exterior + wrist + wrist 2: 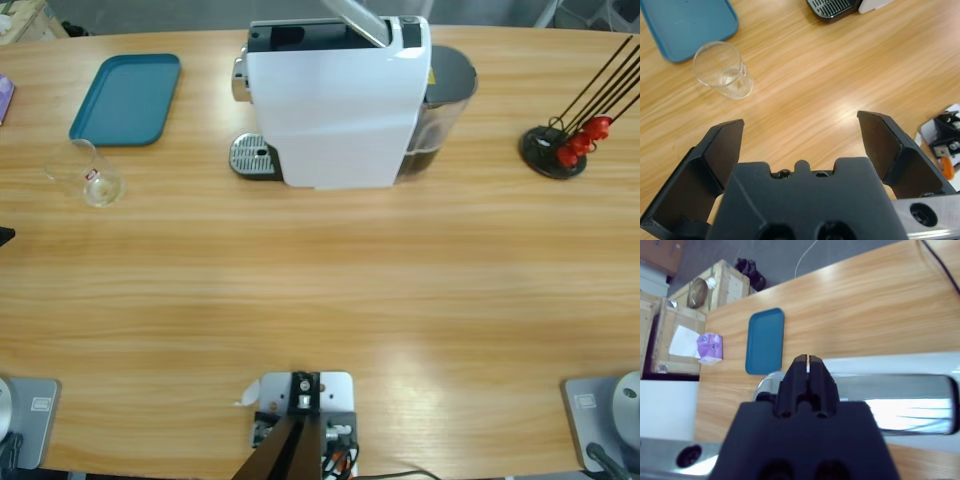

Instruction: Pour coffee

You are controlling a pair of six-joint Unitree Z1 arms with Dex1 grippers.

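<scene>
Beside the teal tray (126, 98), a clear glass (92, 172) stands upright on my tabletop (320, 290), no coffee visible; my left gripper (800, 135) gapes wide, my right gripper (807, 362) is pressed closed.

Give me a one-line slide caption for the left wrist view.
Open left gripper hovers above the wooden table, facing an empty clear glass standing beside the teal tray.
</scene>
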